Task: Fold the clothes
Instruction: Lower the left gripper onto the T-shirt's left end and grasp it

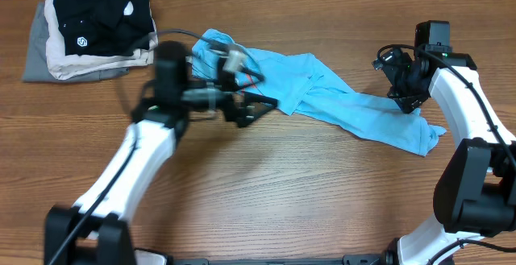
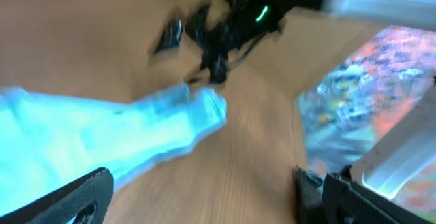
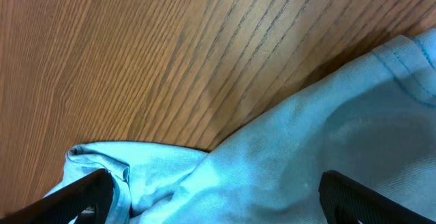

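**Inspector:** State of the left pincer [image 1: 260,105]?

**Assistant:** Jaws spread fully, nothing held. The shirt [image 1: 339,96] lies crumpled on the counter [image 1: 266,192], its bunched end well below this pincer's tips. The wrist view is blurred.

**Inspector:** And the right pincer [image 1: 407,96]?

**Assistant:** Likewise wide open and empty. The shirt's other end lies directly beneath it, with cloth showing between its fingers [image 3: 82,193]. Contact with the fabric cannot be determined.

**Inspector:** Other items?

**Assistant:** A pile of folded garments [image 1: 89,31], well apart from the left pincer, behind it.
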